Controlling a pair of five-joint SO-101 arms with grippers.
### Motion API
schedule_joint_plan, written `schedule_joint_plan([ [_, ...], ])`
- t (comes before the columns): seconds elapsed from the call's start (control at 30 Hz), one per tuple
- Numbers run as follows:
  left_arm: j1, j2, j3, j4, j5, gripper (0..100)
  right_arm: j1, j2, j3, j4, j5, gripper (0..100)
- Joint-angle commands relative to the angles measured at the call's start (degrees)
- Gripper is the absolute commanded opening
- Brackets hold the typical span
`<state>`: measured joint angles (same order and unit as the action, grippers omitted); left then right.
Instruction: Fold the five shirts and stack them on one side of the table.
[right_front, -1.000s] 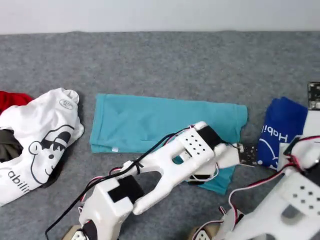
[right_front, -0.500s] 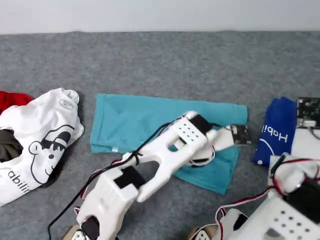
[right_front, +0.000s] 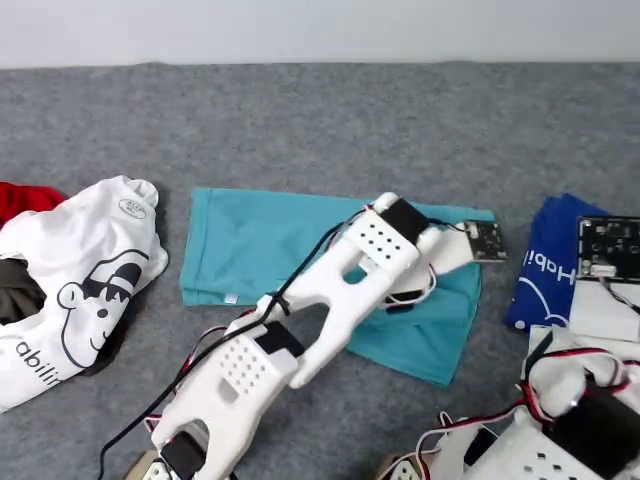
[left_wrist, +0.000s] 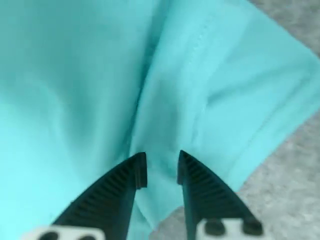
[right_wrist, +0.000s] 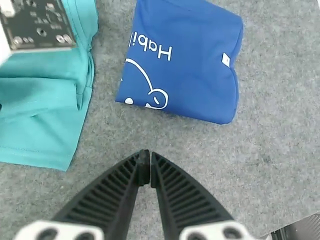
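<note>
A teal shirt lies flat in the middle of the grey table, its right end doubled over. My left gripper is over that right end, jaws part open over a ridge of the teal cloth, which creases toward them. A folded blue shirt with a white print rests at the right side. My right gripper hangs shut above bare table, just in front of the blue shirt and beside the teal shirt's corner.
An unfolded white shirt with a black print lies at the left, over a dark garment, with a red one behind it. The left arm's circuit board sits close to my right gripper. Bare grey table stretches behind the shirts.
The left arm swung away from the front edge, leaving the teal shirt's right end nearly as it was. The right arm moved toward the left, hiding more of the blue shirt.
</note>
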<state>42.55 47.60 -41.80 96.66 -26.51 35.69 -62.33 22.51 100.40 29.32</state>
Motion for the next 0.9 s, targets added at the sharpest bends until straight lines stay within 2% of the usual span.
schedule_joint_plan([
  [0.0,2.46,-1.14,-2.68,3.78,-0.7,14,0.84,-0.22,-0.26,2.15,-0.18,1.3],
  [0.27,4.04,0.09,-2.68,3.69,-0.35,17,0.84,-0.22,-0.53,2.15,-0.18,1.1],
  [0.5,1.41,5.98,-3.21,-0.35,0.0,17,0.84,-0.22,-0.53,2.15,-0.18,1.1],
  [0.6,0.7,6.42,-5.14,-0.7,2.46,17,0.84,-0.22,-0.53,2.15,-0.18,1.1],
  [0.73,0.88,6.15,-6.02,-0.7,2.29,10,0.84,-0.22,-0.53,2.15,-0.09,1.1],
  [0.87,2.46,6.07,-6.02,1.41,-0.79,5,0.84,-0.22,-0.53,2.15,-0.09,1.2],
])
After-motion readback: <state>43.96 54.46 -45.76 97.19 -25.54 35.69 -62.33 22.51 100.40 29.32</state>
